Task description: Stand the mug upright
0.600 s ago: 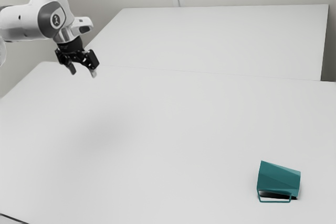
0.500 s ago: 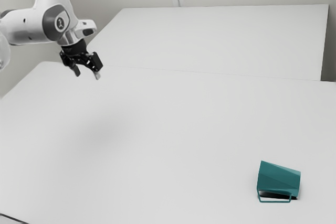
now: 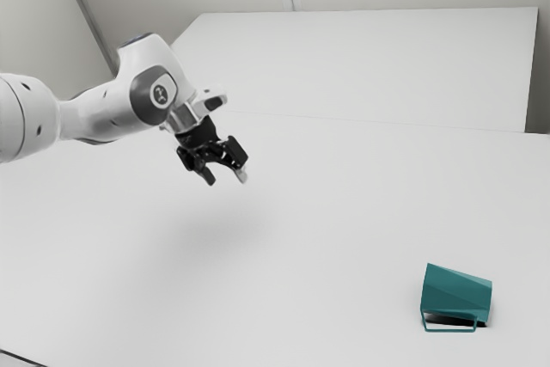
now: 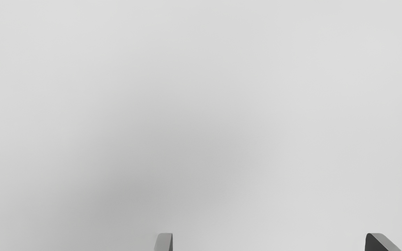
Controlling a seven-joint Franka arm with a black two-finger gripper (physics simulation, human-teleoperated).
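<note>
In the exterior view, my gripper (image 3: 226, 178) hangs over the table toward the exterior view's left, well apart from the mug. Its fingers are spread with nothing between them. The teal mug (image 3: 458, 291) lies on its side near the exterior view's lower right, its handle toward the exterior view's bottom edge. In the wrist view, the two fingertips of the gripper (image 4: 269, 242) stand wide apart over bare tabletop.
The white table (image 3: 309, 212) stretches under the arm and the mug. A second white surface (image 3: 369, 66) stands behind it, near the wall. A dark cable or edge lies at the exterior view's bottom left corner.
My arm has moved toward the exterior view's right and lower in that view, bringing the gripper nearer the mug. The mug has not moved.
</note>
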